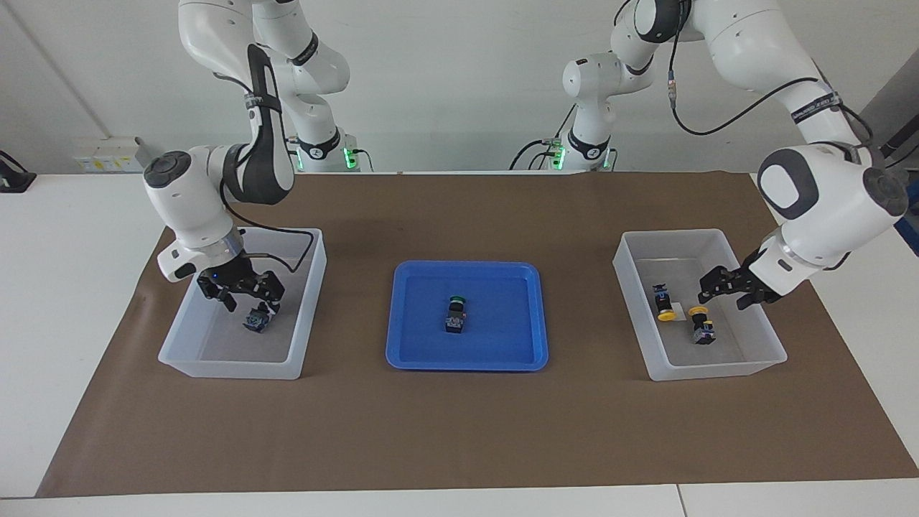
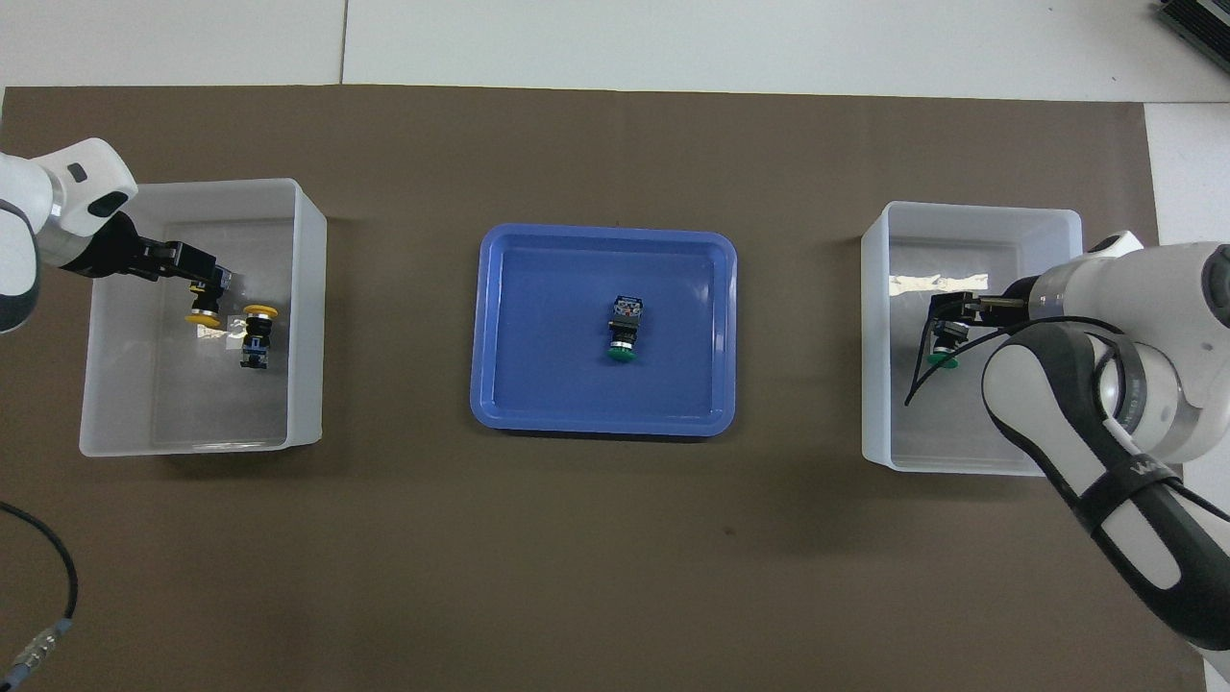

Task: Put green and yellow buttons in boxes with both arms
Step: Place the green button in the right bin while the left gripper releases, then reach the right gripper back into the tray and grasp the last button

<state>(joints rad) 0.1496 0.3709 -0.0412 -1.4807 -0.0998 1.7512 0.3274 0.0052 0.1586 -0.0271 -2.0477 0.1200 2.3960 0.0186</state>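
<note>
Jaws of right gripper (image 1: pixel 250 296) spread, low in clear box (image 1: pixel 172 337) at lower left of facing view, one green button (image 1: pixel 256 320) just beneath. Jaws of left gripper (image 1: pixel 729 287) apparently parted, over second clear box (image 1: pixel 754 287) at right, above two yellow buttons (image 1: pixel 664 303) lying side by side. Second green button (image 1: pixel 455 314) on its side, mid blue tray (image 1: pixel 502 276), centre of desk (image 1: pixel 459 431).
</note>
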